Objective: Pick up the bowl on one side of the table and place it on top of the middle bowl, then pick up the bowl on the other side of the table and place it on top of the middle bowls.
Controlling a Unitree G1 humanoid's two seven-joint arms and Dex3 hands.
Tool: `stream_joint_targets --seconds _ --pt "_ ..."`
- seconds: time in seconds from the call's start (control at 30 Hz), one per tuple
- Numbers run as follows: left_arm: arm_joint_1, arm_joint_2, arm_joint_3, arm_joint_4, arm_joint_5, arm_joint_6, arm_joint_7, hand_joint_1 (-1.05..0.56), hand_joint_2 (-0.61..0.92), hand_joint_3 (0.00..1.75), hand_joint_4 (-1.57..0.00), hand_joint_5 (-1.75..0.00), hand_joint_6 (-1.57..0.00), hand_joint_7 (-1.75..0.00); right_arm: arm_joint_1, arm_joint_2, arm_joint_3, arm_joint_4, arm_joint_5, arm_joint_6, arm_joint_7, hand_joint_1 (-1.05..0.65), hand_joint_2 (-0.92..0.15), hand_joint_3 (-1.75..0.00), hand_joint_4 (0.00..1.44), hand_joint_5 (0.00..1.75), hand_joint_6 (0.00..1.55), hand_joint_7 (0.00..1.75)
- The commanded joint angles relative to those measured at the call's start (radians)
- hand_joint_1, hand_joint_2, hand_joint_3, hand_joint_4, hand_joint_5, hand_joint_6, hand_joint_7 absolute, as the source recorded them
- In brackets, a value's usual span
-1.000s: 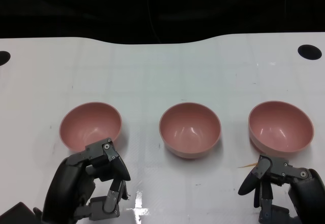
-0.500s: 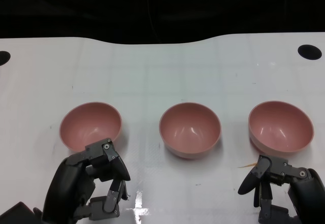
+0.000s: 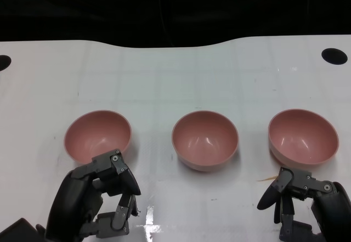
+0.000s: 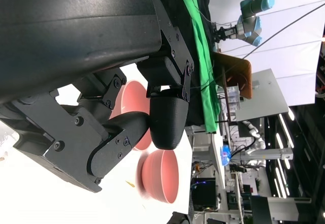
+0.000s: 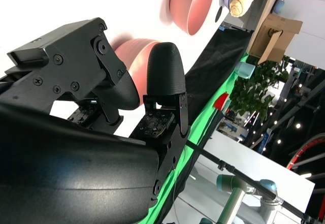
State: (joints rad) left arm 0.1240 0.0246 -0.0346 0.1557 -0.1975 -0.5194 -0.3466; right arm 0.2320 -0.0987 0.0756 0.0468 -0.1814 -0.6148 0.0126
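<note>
A glossy white table spreads wide, with a round black hole near its far right corner, another dark hole at its far left edge, and a small yellowish fleck toward its near right.

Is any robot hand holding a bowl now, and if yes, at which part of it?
Nothing is held. The left robot hand and the right robot hand are both empty, near the left bowl and the right bowl.
</note>
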Motion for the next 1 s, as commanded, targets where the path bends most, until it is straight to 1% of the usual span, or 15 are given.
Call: stream_joint_targets --seconds 0.03,0.07,0.13,0.27,0.33,0.37,0.4,0.43,0.5,0.6,0.63,0.7,0.77,0.8,1.0 --pt "-0.006 0.009 0.009 -0.001 -0.001 -0.003 -0.002 -0.17 0.38 1.37 -0.89 -1.71 -0.80 -1.53 -0.005 -0.008 -0.012 -0.005 0.012 -0.011 -0.004 -0.05 -0.41 -1.24 0.74 1.50 0.75 1.15" --pt "-0.005 0.008 0.009 -0.002 -0.002 -0.001 -0.002 -0.17 0.38 1.37 -0.89 -1.71 -0.80 -1.53 -0.007 -0.009 -0.013 -0.004 0.013 -0.013 -0.003 -0.07 -0.44 -1.17 0.70 1.45 0.73 1.10" --pt "-0.005 0.008 0.008 -0.006 -0.002 0.002 -0.001 -0.17 0.38 1.37 -0.89 -1.72 -0.80 -1.53 -0.012 -0.014 -0.019 -0.002 -0.009 -0.014 -0.015 -0.08 -0.47 -1.11 0.68 1.42 0.73 1.07" --pt "-0.005 0.008 0.007 -0.006 0.009 0.001 0.006 -0.19 0.38 1.36 -0.88 -1.72 -0.79 -1.54 -0.014 -0.038 -0.038 -0.027 -0.107 0.009 -0.053 -0.14 -0.44 -1.00 0.50 1.31 0.56 0.91" --pt "-0.005 0.007 0.007 -0.006 0.010 0.000 0.007 -0.19 0.38 1.36 -0.88 -1.71 -0.79 -1.54 -0.013 -0.045 -0.044 -0.039 -0.142 0.017 -0.068 -0.13 -0.43 -0.95 0.45 1.26 0.52 0.87" --pt "-0.004 0.006 0.007 -0.006 0.010 -0.001 0.007 -0.18 0.38 1.36 -0.88 -1.71 -0.79 -1.54 -0.011 -0.046 -0.048 -0.047 -0.165 0.022 -0.081 -0.14 -0.44 -0.89 0.40 1.19 0.48 0.87" --pt "-0.004 0.006 0.008 -0.006 0.010 -0.002 0.007 -0.18 0.38 1.36 -0.88 -1.71 -0.79 -1.55 -0.009 -0.048 -0.052 -0.055 -0.189 0.028 -0.094 -0.16 -0.51 -0.74 0.37 1.10 0.43 0.87" --pt "-0.003 0.005 0.008 -0.004 0.010 -0.006 0.006 -0.19 0.38 1.36 -0.88 -1.71 -0.79 -1.55 -0.008 -0.052 -0.056 -0.062 -0.214 0.031 -0.107 -0.18 -0.57 -0.60 0.34 1.05 0.40 0.85" --pt "-0.003 0.005 0.009 -0.003 0.002 -0.008 -0.001 -0.19 0.38 1.36 -0.88 -1.71 -0.79 -1.54 -0.007 -0.058 -0.059 -0.072 -0.247 0.037 -0.125 -0.24 -0.71 -0.30 0.26 1.00 0.35 0.72" --pt "-0.002 0.007 0.009 -0.004 -0.004 -0.006 -0.007 -0.18 0.39 1.34 -0.87 -1.71 -0.78 -1.54 -0.004 -0.066 -0.060 -0.085 -0.292 0.050 -0.151 -0.31 -0.82 -0.09 0.21 0.94 0.34 0.52" --pt "-0.002 0.008 0.009 -0.005 -0.004 -0.006 -0.007 -0.18 0.40 1.34 -0.87 -1.71 -0.78 -1.54 -0.004 -0.073 -0.062 -0.093 -0.317 0.063 -0.160 -0.32 -0.83 -0.07 0.21 0.93 0.34 0.49" --pt "-0.003 0.009 0.009 -0.005 -0.005 -0.005 -0.007 -0.18 0.40 1.33 -0.87 -1.71 -0.78 -1.54 -0.004 -0.081 -0.064 -0.103 -0.347 0.079 -0.172 -0.41 -0.86 -0.02 0.18 0.84 0.34 0.32" --pt "-0.004 0.007 0.008 -0.003 -0.007 -0.005 -0.008 -0.17 0.40 1.32 -0.87 -1.71 -0.78 -1.54 -0.009 -0.092 -0.067 -0.123 -0.388 0.107 -0.182 -0.44 -0.87 -0.01 0.17 0.80 0.34 0.26" --pt "-0.005 0.007 0.008 -0.002 -0.007 -0.006 -0.008 -0.17 0.40 1.32 -0.87 -1.71 -0.78 -1.54 -0.012 -0.098 -0.069 -0.134 -0.410 0.123 -0.187 -0.50 -0.87 -0.01 0.12 0.77 0.30 0.22" --pt "-0.006 0.004 0.004 -0.006 -0.008 0.009 -0.004 -0.17 0.40 1.33 -0.88 -1.71 -0.79 -1.52 -0.028 -0.111 -0.069 -0.208 -0.512 0.247 -0.189 -0.59 -0.85 0.00 0.01 0.72 0.21 0.14"
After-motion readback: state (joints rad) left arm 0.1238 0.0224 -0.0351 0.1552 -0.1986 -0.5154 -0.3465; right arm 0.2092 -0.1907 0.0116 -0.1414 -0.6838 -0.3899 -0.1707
